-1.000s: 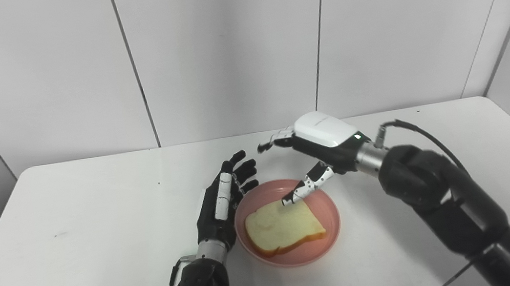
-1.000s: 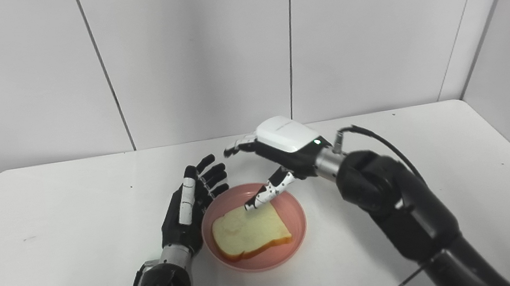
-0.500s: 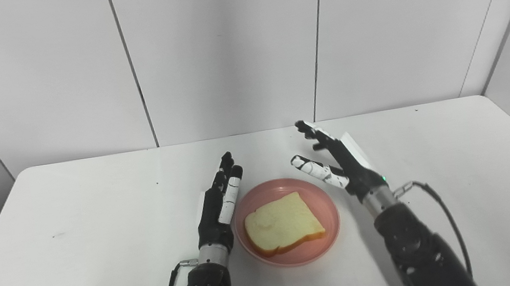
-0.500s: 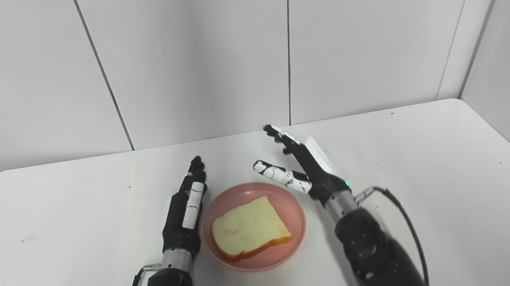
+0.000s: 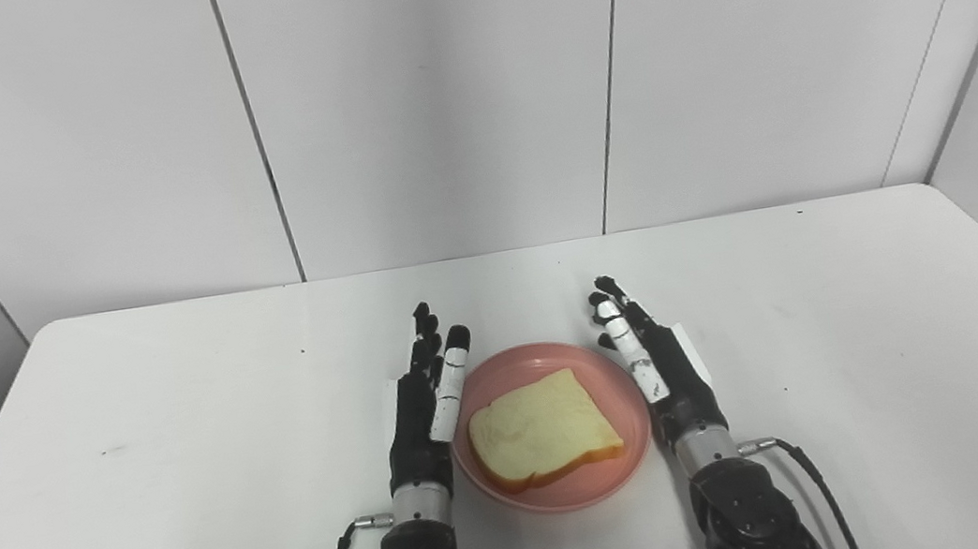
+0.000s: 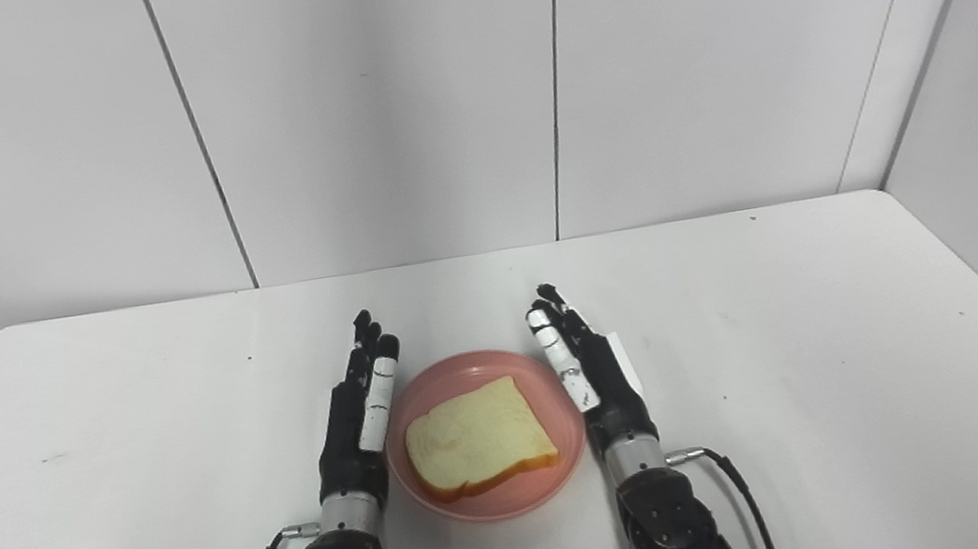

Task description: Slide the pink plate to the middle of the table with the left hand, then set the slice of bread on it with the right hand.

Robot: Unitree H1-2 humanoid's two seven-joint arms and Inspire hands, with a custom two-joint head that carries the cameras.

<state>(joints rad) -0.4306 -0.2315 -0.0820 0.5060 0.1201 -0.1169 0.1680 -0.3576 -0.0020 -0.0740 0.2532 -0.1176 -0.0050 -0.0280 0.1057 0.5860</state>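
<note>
2 steps look done: slice of bread (image 5: 543,431) lies on pink plate (image 5: 631,459) mid-table. Left hand (image 5: 426,406) at 9 o'clock, right hand (image 5: 657,366) at 3, both flat-fingered, empty. Next: withdraw only.

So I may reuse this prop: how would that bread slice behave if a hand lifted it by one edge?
The bread slice lies flat on the pink plate, thin with a browned crust; it probably weighs little. Held by one edge it would likely sag or tear. Its matte crumb looks unlikely to slip.
</note>
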